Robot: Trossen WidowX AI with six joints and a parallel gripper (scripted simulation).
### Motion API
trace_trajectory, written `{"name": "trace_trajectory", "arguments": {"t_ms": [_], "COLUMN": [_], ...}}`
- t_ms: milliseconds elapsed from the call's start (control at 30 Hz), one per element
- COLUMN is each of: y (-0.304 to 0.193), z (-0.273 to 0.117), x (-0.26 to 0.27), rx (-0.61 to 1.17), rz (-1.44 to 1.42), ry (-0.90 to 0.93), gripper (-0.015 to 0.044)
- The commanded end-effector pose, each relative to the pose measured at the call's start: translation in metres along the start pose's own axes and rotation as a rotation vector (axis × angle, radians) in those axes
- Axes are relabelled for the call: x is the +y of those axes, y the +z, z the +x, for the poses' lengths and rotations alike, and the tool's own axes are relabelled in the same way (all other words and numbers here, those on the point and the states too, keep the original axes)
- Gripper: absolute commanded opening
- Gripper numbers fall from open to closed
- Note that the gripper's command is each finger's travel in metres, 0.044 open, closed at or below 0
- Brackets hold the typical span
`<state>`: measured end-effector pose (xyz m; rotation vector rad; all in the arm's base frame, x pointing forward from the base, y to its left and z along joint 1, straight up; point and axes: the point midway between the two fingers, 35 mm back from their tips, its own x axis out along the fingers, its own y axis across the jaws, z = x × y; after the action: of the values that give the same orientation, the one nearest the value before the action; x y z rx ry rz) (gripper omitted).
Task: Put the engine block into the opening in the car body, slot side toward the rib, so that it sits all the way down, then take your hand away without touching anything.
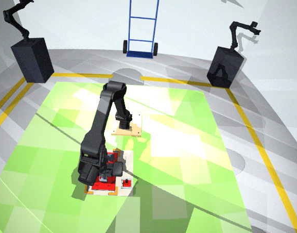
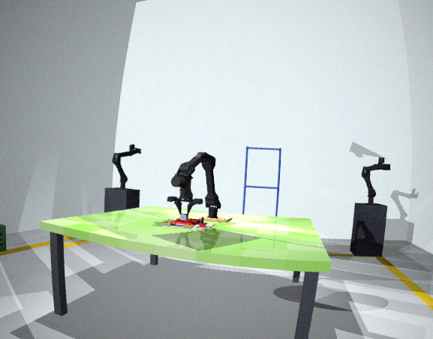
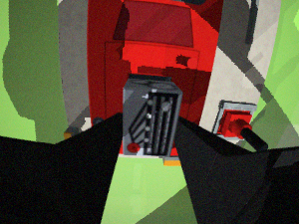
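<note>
The gripper points down and is shut on the grey engine block, one finger on each side. The block is upright over the front part of the red car body. In the wrist view it covers most of the opening, and only a dark edge of the opening shows beyond it. In the exterior view the block stands above the red body; whether its lower end is inside the opening cannot be told. The rib and slot side are not clearly visible.
The car body lies on a pale board with orange corner brackets. A red square piece with a black peg sits beside the body, close to one finger in the wrist view. The arm's wooden base plate is behind.
</note>
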<state>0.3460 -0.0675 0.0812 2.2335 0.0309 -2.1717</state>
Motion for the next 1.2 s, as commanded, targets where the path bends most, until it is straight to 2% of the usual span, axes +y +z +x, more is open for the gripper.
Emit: {"name": "trace_trajectory", "arguments": {"t_ms": [0,1167], "y": [0.0,0.0], "z": [0.001,0.012], "x": [0.0,0.0], "rx": [0.001,0.001], "rz": [0.003,-0.004], "ry": [0.002,0.002], "gripper": [0.0158,0.0158]}}
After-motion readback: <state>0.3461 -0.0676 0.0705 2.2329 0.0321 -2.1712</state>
